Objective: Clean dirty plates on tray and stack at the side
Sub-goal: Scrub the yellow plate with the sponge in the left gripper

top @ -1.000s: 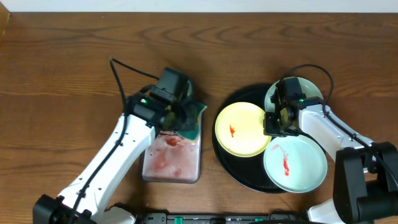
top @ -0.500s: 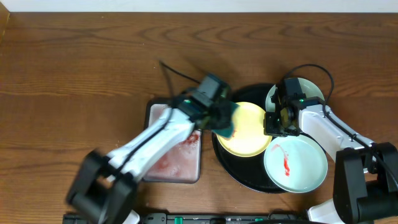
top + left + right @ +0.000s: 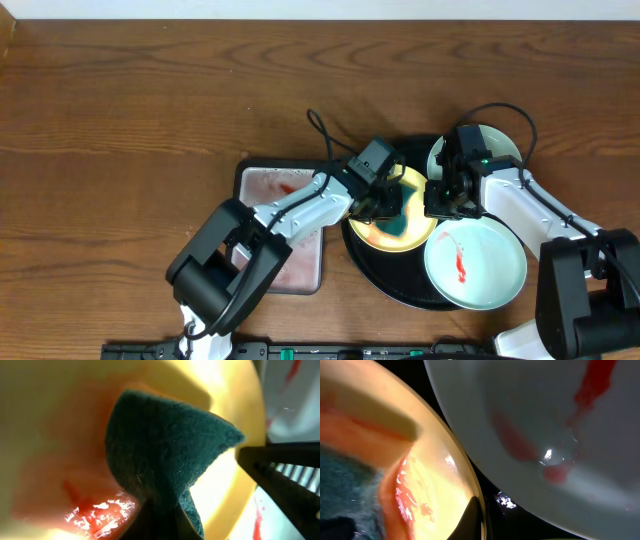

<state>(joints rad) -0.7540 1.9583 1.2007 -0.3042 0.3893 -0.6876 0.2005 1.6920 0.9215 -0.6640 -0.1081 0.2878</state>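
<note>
Overhead: wood tbl [image 3: 120, 90], black tray [image 3: 385, 268]

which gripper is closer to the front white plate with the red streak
Right. The right gripper is beside the white plate's rim; the left gripper, farther left, holds a sponge on the yellow plate.

I've got 2 things on my wooden bench [image 3: 120, 110]: the round black tray [image 3: 385, 272] at right, the grey rectangular tray [image 3: 268, 183] just beside it.

A teal sponge [image 3: 165, 455], pale yellow plate [image 3: 366, 231] smeared red, mint-white plate [image 3: 482, 268] streaked red, black tray [image 3: 385, 277].
</note>
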